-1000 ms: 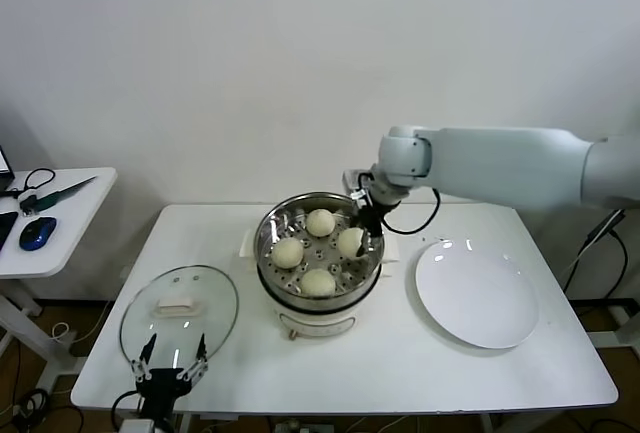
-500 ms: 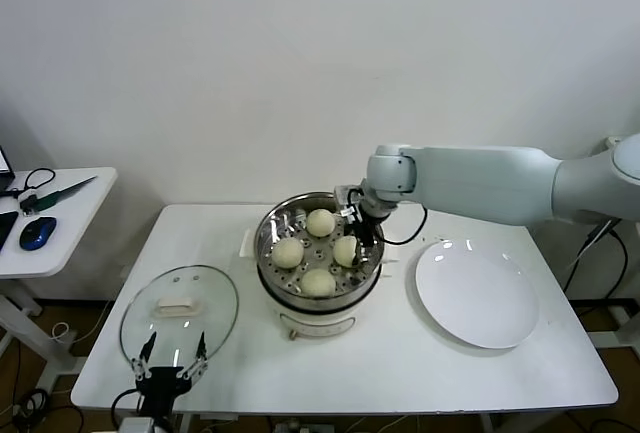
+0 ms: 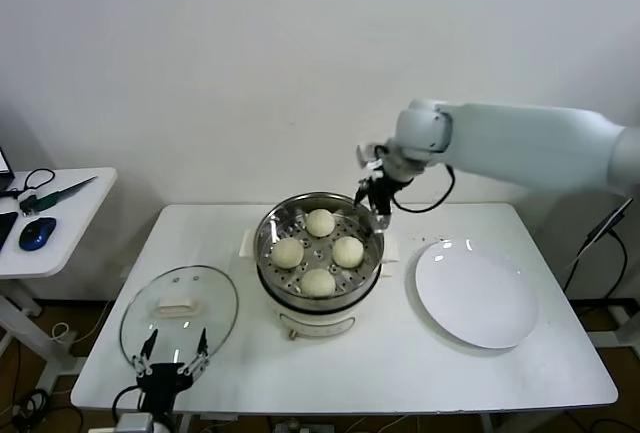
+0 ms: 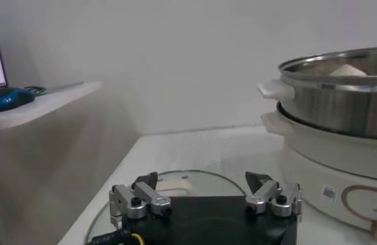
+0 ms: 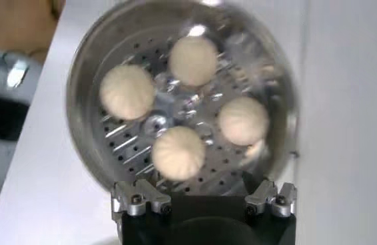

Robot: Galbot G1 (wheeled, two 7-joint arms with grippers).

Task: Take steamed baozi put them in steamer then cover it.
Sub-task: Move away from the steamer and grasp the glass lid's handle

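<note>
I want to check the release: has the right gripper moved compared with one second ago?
Yes. The right gripper has lifted out of the steamer and now hangs open above its far right rim, leaving four baozi inside.

head: looking down over the whole counter (image 3: 400, 373) | left wrist: facing level, low, near | right wrist: looking straight down | all sharing the steamer (image 3: 318, 283)

- White table (image 3: 400, 373): rectangular top, set against a plain light wall.
- Flat white plate (image 3: 477, 294): round, on the table's right part.
- Side table (image 3: 62, 215): small, white, left of the main table; carries a blue mouse (image 3: 37, 233) and dark cables (image 3: 35, 181).
</note>
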